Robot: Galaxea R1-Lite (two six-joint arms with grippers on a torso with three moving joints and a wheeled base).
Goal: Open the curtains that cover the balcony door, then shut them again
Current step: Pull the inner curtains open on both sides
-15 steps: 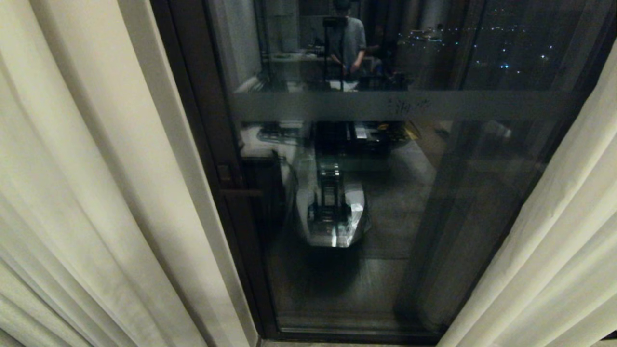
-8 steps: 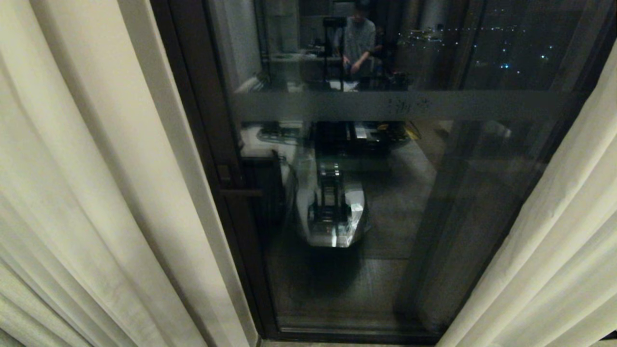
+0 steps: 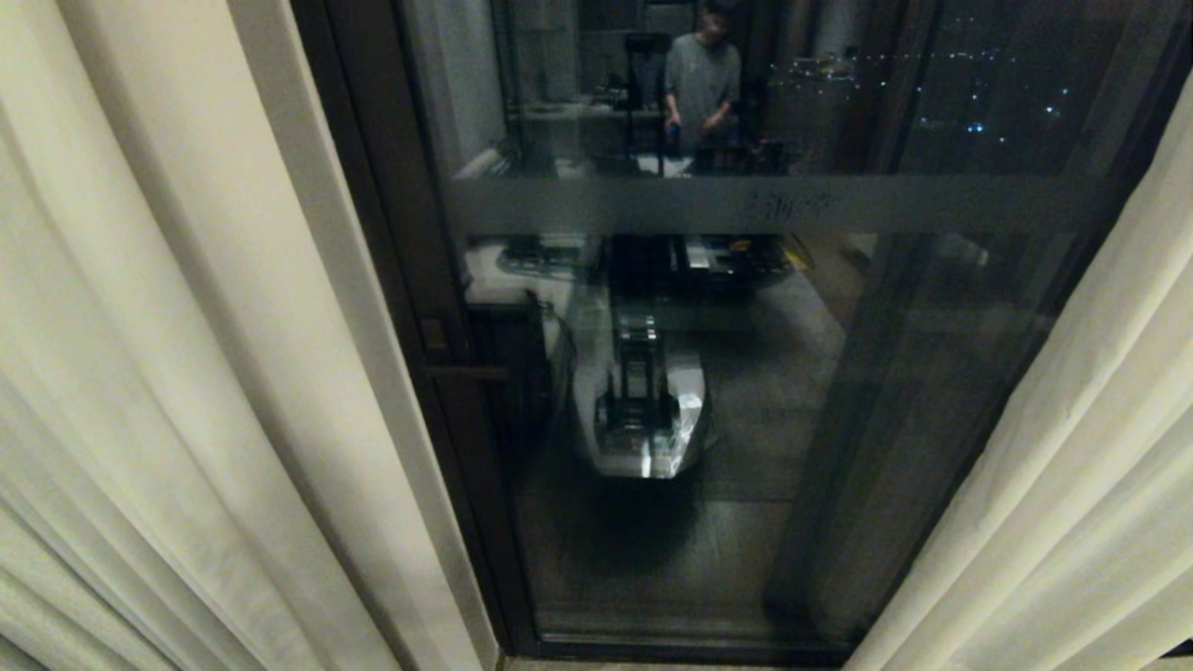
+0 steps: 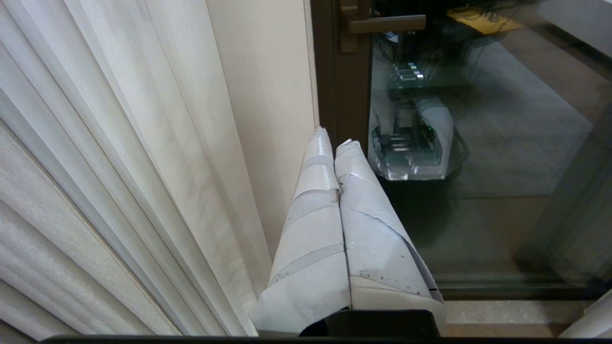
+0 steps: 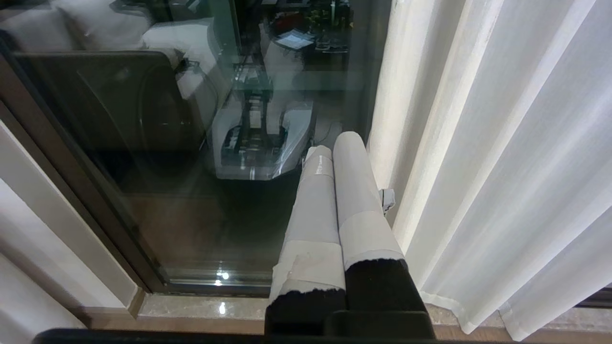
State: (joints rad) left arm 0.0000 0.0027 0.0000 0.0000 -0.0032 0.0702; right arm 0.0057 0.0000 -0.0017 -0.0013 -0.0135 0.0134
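- Curtains (image 3: 186,373) are parted: thick cream panel bunched at the left side of the door (image 3: 708,391), thin off-white sheer (image 3: 1072,485) bunched at the right.
- The door's glass is bare between them; dark frame (image 3: 373,186), frosted band (image 3: 746,203) across the pane, lever handle (image 4: 382,23) on the left stile.
- Glass reflects the robot's base (image 3: 643,410) and, further back, a person (image 3: 704,79) standing in the room.
- Left hand (image 4: 334,143): fingers pressed together, nothing held. It hangs low, pointing forward about level, just beside the cream panel's inner edge and in front of the door frame; contact with the cloth can't be told.
- Right hand (image 5: 334,143): fingers pressed together, nothing held. It hangs low, just beside the sheer's inner edge, in front of the glass; contact can't be told.
- Neither hand shows in the head view.
- Stone sill (image 5: 215,308) runs along the door's bottom rail; the sheer's hem (image 5: 444,303) reaches down to it.
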